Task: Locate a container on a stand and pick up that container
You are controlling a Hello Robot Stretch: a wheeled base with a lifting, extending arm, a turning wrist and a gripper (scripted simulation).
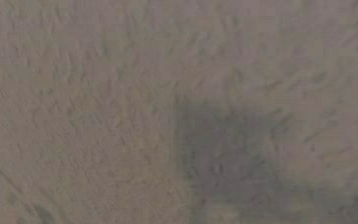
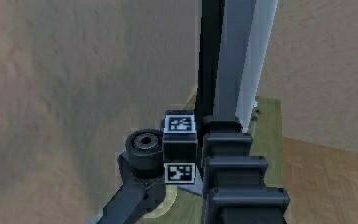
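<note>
Grey-brown textured wall [image 1: 107,90], dark claw [image 2: 127,195] near olive surface [image 2: 272,125]

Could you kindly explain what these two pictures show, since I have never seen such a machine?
This is a wheeled robot with one arm. The forward view looks ahead and down at a rough grey-brown surface. The arm side view looks out sideways: the dark arm rises from the bottom, with two white marker squares and the end effector left of them. I cannot make out its tip, so cannot tell whether it holds anything. A greenish slab lies beside the arm.
</note>
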